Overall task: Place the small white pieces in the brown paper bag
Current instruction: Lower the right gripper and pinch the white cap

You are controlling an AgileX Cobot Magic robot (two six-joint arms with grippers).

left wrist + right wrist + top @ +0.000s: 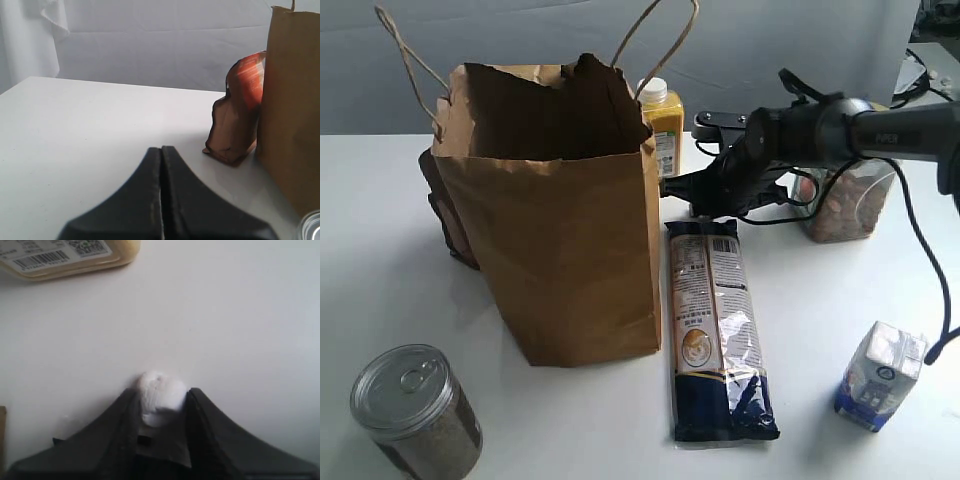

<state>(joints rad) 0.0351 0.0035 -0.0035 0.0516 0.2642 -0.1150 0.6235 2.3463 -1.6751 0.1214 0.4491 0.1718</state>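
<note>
The tall brown paper bag (570, 220) stands open at left centre of the table; its side shows in the left wrist view (292, 100). My right gripper (161, 397) is shut on one small white piece (161, 392), a rounded lump wedged between the two black fingers. In the exterior view the right gripper (672, 188) sits just right of the bag, low beside the yellow bottle. Other white pieces are out of sight. My left gripper (161, 150) is shut on nothing, pointing over bare table; it does not show in the exterior view.
A yellow juice bottle (660, 125) stands behind the bag, a long noodle packet (715, 325) lies beside it, a clear jar (845, 205) at back right, a blue-and-white carton (880, 375) front right, a tin can (415, 410) front left, a dark pouch (235, 120) behind the bag.
</note>
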